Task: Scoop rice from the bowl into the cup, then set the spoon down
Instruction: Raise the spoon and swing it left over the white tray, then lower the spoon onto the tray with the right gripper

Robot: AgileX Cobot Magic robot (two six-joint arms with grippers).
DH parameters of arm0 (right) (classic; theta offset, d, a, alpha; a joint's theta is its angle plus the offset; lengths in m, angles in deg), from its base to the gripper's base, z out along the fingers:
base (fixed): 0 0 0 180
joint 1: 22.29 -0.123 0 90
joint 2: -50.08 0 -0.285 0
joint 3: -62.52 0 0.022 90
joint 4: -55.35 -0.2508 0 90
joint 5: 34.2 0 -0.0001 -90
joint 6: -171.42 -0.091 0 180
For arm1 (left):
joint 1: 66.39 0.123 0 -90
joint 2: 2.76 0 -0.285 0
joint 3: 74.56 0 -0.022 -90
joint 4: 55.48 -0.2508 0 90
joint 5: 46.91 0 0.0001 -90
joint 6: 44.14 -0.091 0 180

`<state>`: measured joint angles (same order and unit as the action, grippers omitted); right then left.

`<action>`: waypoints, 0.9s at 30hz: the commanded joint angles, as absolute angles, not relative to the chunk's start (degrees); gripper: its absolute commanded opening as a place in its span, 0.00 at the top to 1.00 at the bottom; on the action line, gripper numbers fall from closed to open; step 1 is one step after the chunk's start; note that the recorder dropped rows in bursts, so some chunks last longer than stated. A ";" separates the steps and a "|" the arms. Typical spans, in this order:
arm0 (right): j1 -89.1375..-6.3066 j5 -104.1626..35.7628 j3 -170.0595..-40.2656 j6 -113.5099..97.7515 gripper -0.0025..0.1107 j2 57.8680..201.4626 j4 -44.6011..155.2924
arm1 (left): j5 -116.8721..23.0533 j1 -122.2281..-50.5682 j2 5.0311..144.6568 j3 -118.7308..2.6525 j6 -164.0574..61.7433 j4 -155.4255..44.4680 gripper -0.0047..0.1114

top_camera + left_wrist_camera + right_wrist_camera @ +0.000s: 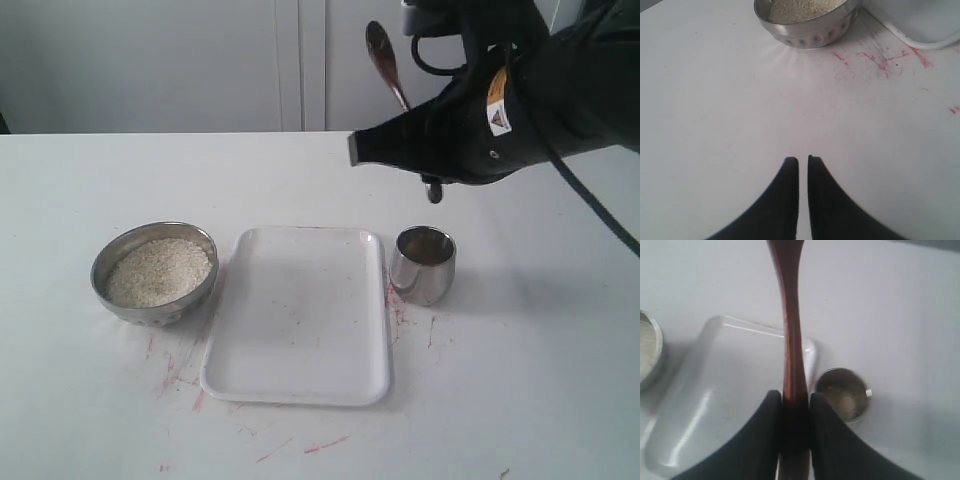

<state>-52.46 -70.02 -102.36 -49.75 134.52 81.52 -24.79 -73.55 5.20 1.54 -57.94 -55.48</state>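
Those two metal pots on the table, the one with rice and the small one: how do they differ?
The bowl is wide and shallow; the cup is narrower and taller. The bowl is filled with rice; the cup looks nearly empty. The bowl stands left of the white tray, the cup right of it. Both are steel and upright.

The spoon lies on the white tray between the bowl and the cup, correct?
No. The spoon is clamped in the right gripper, up off the table, as the right wrist view shows. The white tray does sit between the bowl and the cup.
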 commanded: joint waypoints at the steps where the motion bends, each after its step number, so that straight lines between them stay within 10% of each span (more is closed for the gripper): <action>1: -52.51 -66.16 -102.50 -47.71 0.98 134.00 66.82 | -22.43 -73.96 5.03 2.07 -57.61 -55.48 0.84; 27: -52.51 -57.94 -102.50 -46.21 0.98 151.05 56.23 | -22.43 -73.96 5.03 2.07 -57.61 -55.48 0.84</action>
<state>-52.46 -59.74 -102.36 -46.53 149.39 56.22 -24.79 -73.55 5.20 1.54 -57.94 -55.48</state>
